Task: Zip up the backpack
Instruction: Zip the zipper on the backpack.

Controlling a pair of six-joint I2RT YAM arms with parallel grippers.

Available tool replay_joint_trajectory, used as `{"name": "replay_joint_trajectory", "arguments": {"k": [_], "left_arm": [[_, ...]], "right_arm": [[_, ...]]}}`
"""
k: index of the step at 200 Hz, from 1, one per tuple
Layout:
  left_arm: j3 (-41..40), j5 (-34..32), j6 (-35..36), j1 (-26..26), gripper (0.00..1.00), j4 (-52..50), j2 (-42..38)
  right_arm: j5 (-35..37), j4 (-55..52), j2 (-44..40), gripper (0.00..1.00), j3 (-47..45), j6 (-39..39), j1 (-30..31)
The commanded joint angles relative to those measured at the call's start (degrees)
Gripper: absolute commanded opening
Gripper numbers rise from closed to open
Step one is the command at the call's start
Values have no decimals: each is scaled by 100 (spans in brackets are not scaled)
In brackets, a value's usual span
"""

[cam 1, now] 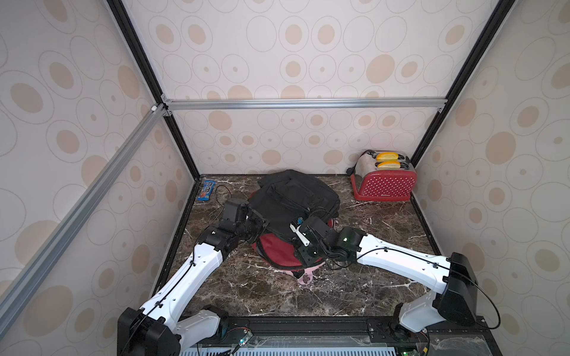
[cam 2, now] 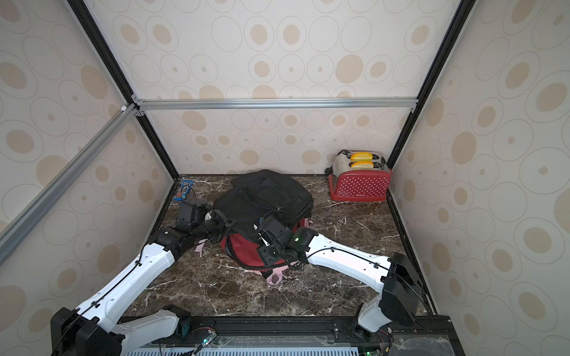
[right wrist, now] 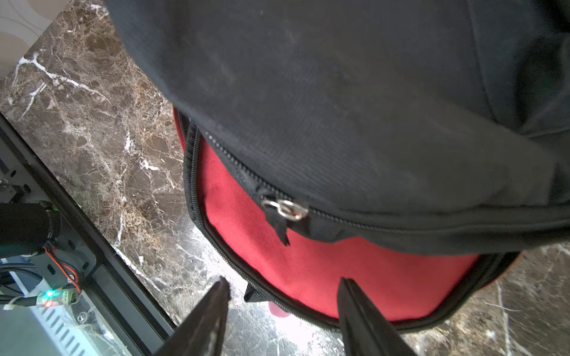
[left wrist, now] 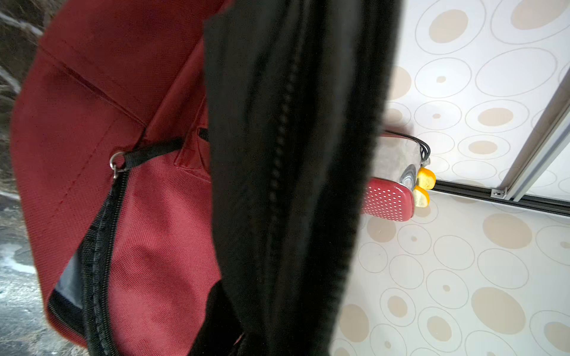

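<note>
Backpack (cam 1: 293, 197), black above and red below, lies toward the back middle of the marble table (cam 1: 370, 277), slumped so that its black upper flap overhangs the red lower panel. In the right wrist view, a zipper slider (right wrist: 285, 209) with a metal ring sits on the seam where black meets red, and a short black pull tab (right wrist: 279, 229) hangs from it onto the red cloth. The zipper track runs crosswise through that view, and which side of the slider is still unfastened cannot be told.

The right gripper (right wrist: 285, 285) is spread, its two fingers apart and touching nothing. The slider lies straight ahead of the gap between them, beyond a strip of red panel. The track's long axis runs roughly parallel to the line joining the fingertips, and the tab points back toward the gripper. The right arm is plainly the nearer one to this slider, so the pinch would likely fall to it.

The left gripper (cam 1: 263, 226) sits at the bag's left edge, pressed together. Black fabric fills its wrist view and hides the fingers, and it appears to be pinching the flap's edge, probably to steady it. That view also shows a second ringed slider (left wrist: 118, 160) on a partly open red pocket.

Farther off stand a red toaster (cam 1: 384, 182) and a blue candy packet (cam 1: 207, 190).
</note>
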Motion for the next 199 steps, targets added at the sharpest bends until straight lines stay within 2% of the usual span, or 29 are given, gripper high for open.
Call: {"name": "replay_joint_trajectory", "arguments": {"k": [1,40,105,133,199], "left_arm": [[388,-109,-185,-36,0,242,-103],[370,-117,-236,-100,0,236,-161],[300,-144,-298,-191,0,189,-276],[294,-171,-270,-216,0,156,-293],[295,-274,-253,-222,0,236,-251]], "right_arm": [[-61,139,149,60,110,42,57],[-1,265,381,57,219,41,55],[739,287,462,54,348,79,51],[898,176,356,54,434,127,48],[1127,-377,-478,60,259,340,56]]}}
